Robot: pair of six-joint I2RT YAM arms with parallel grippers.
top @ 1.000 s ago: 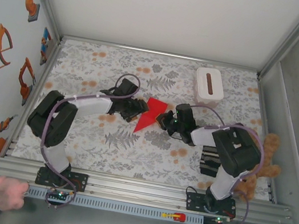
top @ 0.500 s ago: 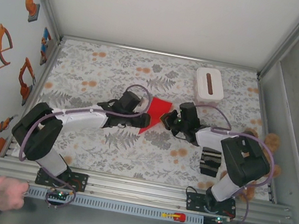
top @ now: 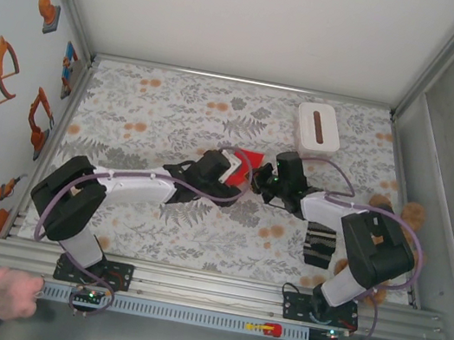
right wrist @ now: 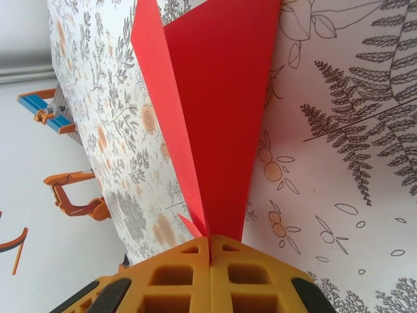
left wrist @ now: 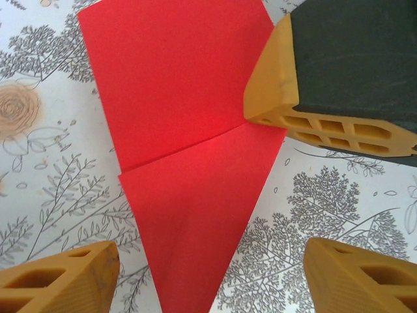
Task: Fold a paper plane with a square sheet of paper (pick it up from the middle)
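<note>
Right pincer (right wrist: pixel 210 242) is clamping fully shut on the red paper (right wrist: pixel 215 117), gripping 1 narrow end, w/ 1 flap lifting off the rest. Left pincer (left wrist: pixel 208 274) is gaping wide, holding nothing, its 2 fingers (left wrist: pixel 58 280) straddling the paper's pointed end, both apart from it. Paper is held up mid-table over the floral table (top: pixel 158 114), between both pincers, showing 1 crease across.
</note>
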